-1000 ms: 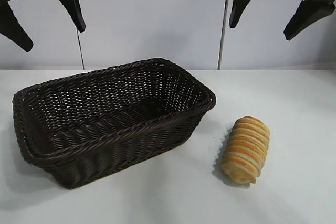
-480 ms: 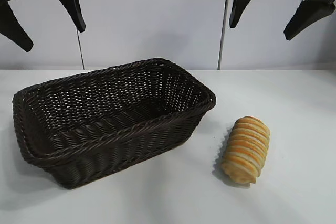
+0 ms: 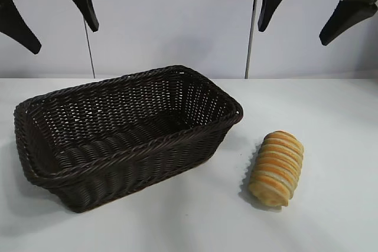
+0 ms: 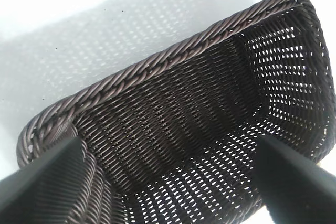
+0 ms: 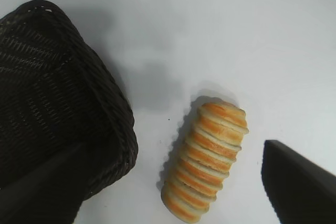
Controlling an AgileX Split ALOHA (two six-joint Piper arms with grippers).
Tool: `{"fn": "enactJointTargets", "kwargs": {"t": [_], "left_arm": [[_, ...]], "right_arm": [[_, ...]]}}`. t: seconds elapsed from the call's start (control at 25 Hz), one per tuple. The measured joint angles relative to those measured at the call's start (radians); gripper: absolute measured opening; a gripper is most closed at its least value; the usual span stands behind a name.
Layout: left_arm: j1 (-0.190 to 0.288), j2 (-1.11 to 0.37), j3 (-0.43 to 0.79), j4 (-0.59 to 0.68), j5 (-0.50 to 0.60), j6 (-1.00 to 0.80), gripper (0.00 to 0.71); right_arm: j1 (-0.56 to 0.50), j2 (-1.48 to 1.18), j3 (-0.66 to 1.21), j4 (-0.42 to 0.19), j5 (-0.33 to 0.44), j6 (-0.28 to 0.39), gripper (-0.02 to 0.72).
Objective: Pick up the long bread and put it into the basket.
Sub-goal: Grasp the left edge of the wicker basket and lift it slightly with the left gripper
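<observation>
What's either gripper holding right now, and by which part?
Nothing. Left gripper and right gripper hang open above the table; the golden ridged long bread lies beside the dark brown wicker basket.

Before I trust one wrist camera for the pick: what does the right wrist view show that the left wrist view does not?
Only the right wrist view shows the bread, lying on the table beside a corner of the basket and apart from it, between the open right tool's fingers. The left wrist view shows more of the basket's inside, empty as far as it shows, under the open left tool. Both show the basket and the white table.
</observation>
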Motion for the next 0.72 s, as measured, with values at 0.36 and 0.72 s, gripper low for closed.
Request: {"fn": "enactJointTargets", "kwargs": {"t": [0.36,0.72], "left_arm": [[-0.003,-0.096,0.423,-0.159,-0.287,-0.019,0.634],[-0.003,-0.011,0.522,-0.201,-0.510,-0.010,0.610]], "right_arm": [[0.000,0.000,0.000,0.000,0.023,-0.017,0.644],[0.000,0.000,0.000,0.000,0.023,-0.019,0.644]]}}
